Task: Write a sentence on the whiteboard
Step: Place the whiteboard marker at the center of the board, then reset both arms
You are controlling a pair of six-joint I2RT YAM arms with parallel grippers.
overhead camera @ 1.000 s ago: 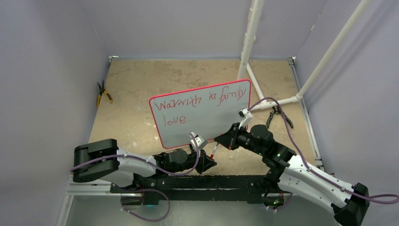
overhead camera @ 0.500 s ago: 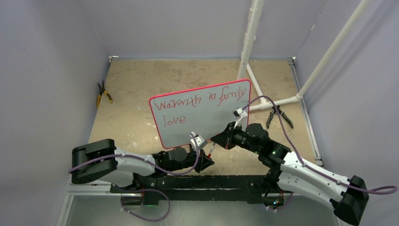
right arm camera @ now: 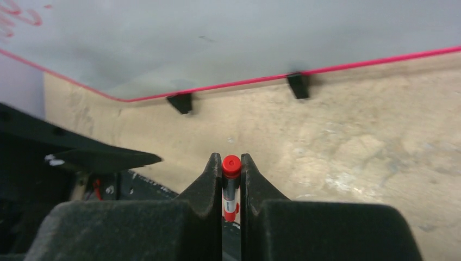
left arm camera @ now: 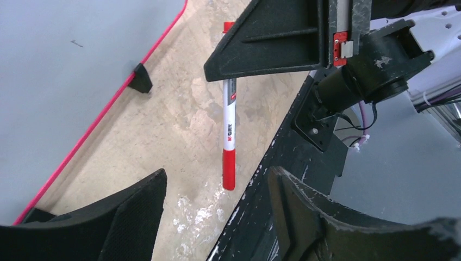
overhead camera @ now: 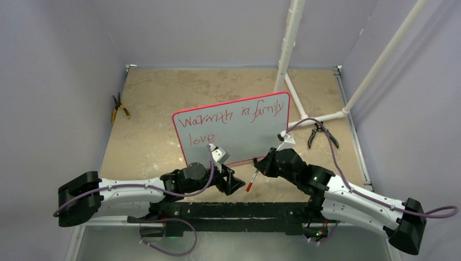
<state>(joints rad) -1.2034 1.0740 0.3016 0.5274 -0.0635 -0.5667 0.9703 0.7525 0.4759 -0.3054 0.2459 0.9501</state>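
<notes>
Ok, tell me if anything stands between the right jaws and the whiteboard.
Nothing visible does. The right jaws, shut on the marker, face the whiteboard with only tabletop between; the left jaws sit aside.

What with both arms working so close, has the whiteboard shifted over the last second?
No. The whiteboard has not shifted: its top right corner sits beside the white pipe as before.

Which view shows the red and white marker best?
Left wrist view: the marker shows almost whole, white barrel and red ends. The right wrist view shows only its red end, clamped in the right gripper. The top view shows it small.
</notes>
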